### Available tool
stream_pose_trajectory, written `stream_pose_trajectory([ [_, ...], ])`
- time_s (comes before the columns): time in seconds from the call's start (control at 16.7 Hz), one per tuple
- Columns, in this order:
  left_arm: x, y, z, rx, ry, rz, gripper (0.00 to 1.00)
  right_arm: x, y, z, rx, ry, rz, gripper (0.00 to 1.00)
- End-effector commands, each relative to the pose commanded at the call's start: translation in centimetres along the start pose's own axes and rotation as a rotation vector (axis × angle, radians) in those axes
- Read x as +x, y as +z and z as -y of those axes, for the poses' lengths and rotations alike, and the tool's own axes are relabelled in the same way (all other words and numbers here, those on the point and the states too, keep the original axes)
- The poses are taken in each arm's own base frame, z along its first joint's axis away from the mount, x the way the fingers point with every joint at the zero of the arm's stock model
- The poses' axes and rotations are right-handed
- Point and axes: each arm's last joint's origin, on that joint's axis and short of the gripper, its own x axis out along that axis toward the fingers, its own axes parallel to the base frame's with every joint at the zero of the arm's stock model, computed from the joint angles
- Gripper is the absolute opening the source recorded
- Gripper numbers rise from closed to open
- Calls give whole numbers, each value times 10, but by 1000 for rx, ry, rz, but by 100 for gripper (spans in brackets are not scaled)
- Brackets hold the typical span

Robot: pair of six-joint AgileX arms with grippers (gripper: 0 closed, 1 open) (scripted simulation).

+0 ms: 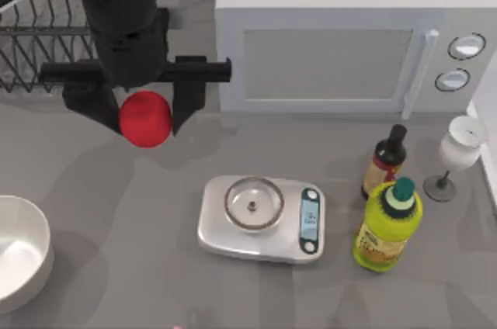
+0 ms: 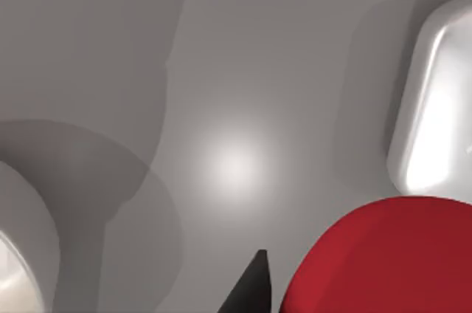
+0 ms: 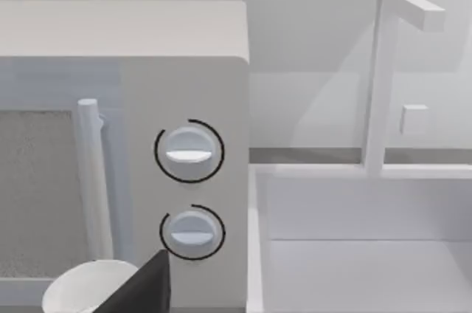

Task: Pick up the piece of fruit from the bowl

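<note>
The piece of fruit (image 1: 145,118), a smooth red ball, hangs above the grey counter at the back left, with my left gripper (image 1: 140,114) shut on it between its two dark fingers. In the left wrist view the fruit (image 2: 383,261) sits close to the camera beside one dark finger (image 2: 254,287). The white bowl (image 1: 39,247) stands at the front left edge, well apart from the fruit, with nothing visible inside; its rim (image 2: 18,246) also shows in the left wrist view. My right arm is parked near the microwave at the right.
A steel kitchen scale (image 1: 260,219) sits mid-table. Behind it stands a white microwave (image 1: 342,42). A dark bottle (image 1: 386,160), a yellow-green bottle (image 1: 388,224) and a wine glass (image 1: 458,150) stand at the right. A dish rack (image 1: 35,42) is at the back left.
</note>
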Motion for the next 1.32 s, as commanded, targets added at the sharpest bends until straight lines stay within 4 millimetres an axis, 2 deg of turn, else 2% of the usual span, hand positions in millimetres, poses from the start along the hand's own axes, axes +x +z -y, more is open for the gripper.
stream_pose_trajectory([
  [0.12, 5, 0, 0, 0, 1, -2, 0, 0, 0, 0, 0, 0, 0, 100],
  [0.24, 21, 2, 1, 1, 3, -6, 0, 0, 0, 0, 0, 0, 0, 100],
  [0.54, 84, 5, 2, -4, -5, 15, 0, 0, 0, 0, 0, 0, 0, 100],
  [0.66, 103, 2, 1, -3, -1, 7, 0, 0, 0, 0, 0, 0, 0, 100],
  [0.78, 110, 0, 2, 1, 0, 2, 0, 0, 0, 0, 0, 0, 0, 100],
  [0.96, 110, 0, 2, 1, 0, 2, 0, 0, 0, 0, 0, 0, 0, 100],
  [1.32, 110, 0, 2, 1, 0, 2, 45, 0, 0, 0, 0, 0, 0, 100],
])
